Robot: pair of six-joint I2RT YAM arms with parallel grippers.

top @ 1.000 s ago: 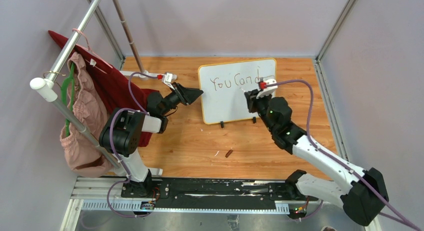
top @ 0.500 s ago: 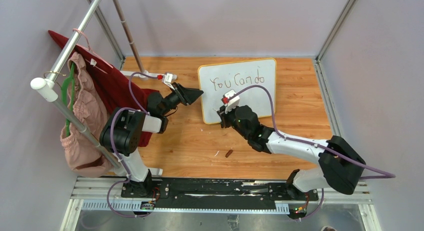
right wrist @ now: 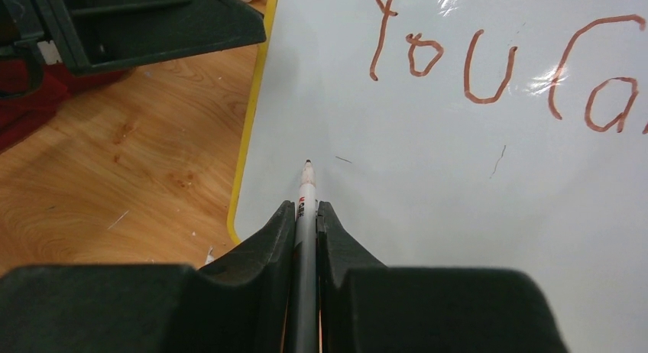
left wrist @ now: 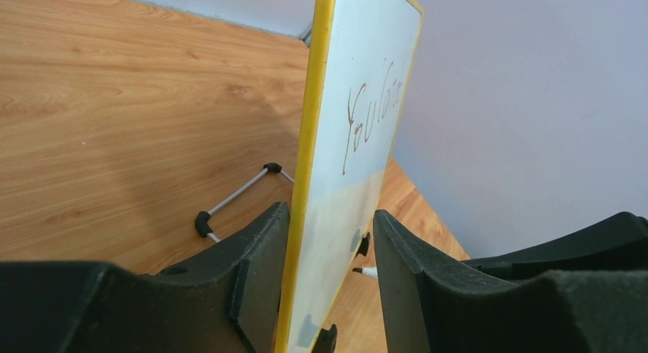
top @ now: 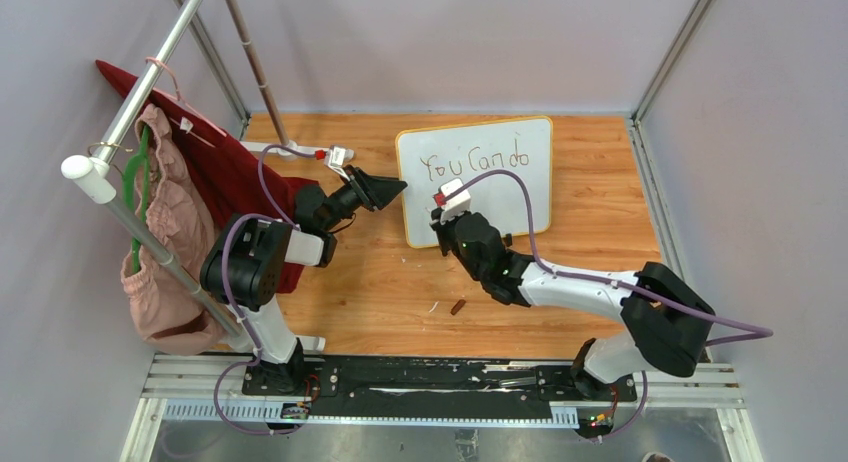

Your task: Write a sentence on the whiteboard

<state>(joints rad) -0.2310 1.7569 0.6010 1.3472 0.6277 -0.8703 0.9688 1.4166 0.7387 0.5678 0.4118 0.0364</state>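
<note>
The whiteboard (top: 500, 202) stands tilted at the back of the wooden table, yellow-rimmed, on black clip feet. The sentence (top: 475, 163) reads "You Can do" in one reddish-brown line; part of it shows in the right wrist view (right wrist: 489, 63). My left gripper (top: 395, 189) is part open around the board's left edge (left wrist: 309, 139), one finger behind it and one in front. My right gripper (top: 438, 224) is shut on a grey-white marker (right wrist: 306, 189). The marker tip is at the blank lower left part of the board (right wrist: 428, 185).
A small reddish-brown cap (top: 458, 306) and a white scrap (top: 433, 306) lie on the table in front of the board. A metal rack (top: 130, 112) at the left holds a red garment (top: 235, 172) and a pink one (top: 165, 242). Grey walls enclose the table.
My right gripper has carried the marker from the upper right of the board, where the "do" was finished, down to its lower left. The left gripper has not moved.
</note>
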